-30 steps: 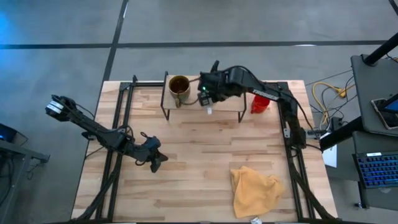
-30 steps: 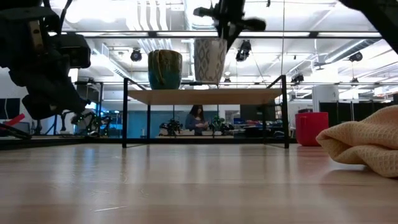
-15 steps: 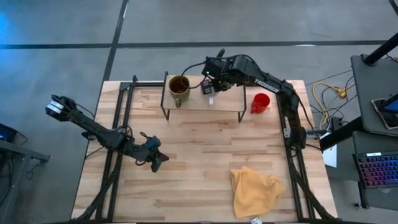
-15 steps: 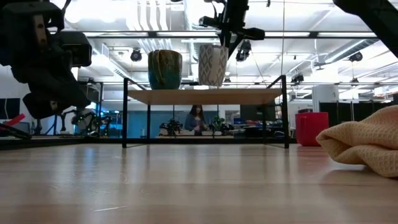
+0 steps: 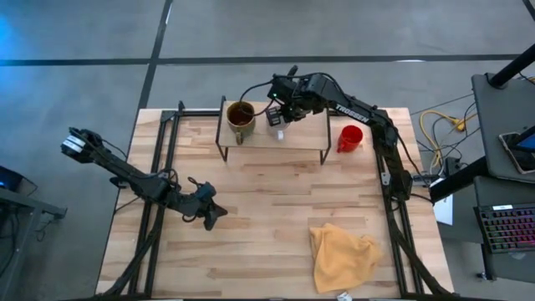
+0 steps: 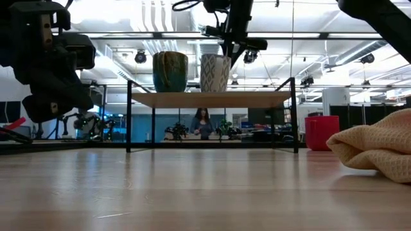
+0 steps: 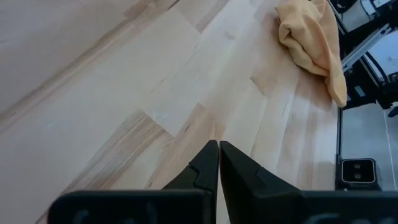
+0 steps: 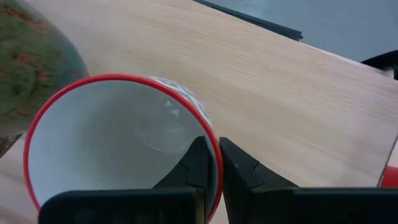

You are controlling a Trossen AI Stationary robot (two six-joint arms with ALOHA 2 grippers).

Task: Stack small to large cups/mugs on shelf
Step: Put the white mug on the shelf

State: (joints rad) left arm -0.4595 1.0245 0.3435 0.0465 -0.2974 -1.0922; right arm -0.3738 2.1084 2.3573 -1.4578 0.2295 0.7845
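The white mug (image 5: 276,117), patterned outside with a red rim, stands on the shelf (image 5: 305,138) next to the dark brown mug (image 5: 240,117), which rests there on its base. In the low view the white mug (image 6: 215,72) and the brown mug (image 6: 170,72) stand side by side on the shelf board (image 6: 257,99). My right gripper (image 8: 211,165) is shut on the white mug from above. The red mug (image 5: 350,138) sits on the table right of the shelf. My left gripper (image 7: 219,155) is shut, low over the table's left half. My right gripper holds the white mug by its rim (image 8: 214,152), on the side away from the brown mug. One finger (image 8: 198,165) is inside the mug and the other (image 8: 239,171) outside, the wall pinched between them. The fingers point down from above. The mug is upright, its base at the shelf board.
A crumpled yellow-orange cloth (image 5: 343,255) lies near the table's near right corner. Black frame rails run along the table's left and right sides. The shelf board to the right of the white mug is bare. A person shows far off in the room behind the shelf.
My right gripper has moved toward the table's far edge and down, lowering the white mug from just above the shelf onto the board beside the brown mug. It has stayed shut on the rim. The left arm has kept still.
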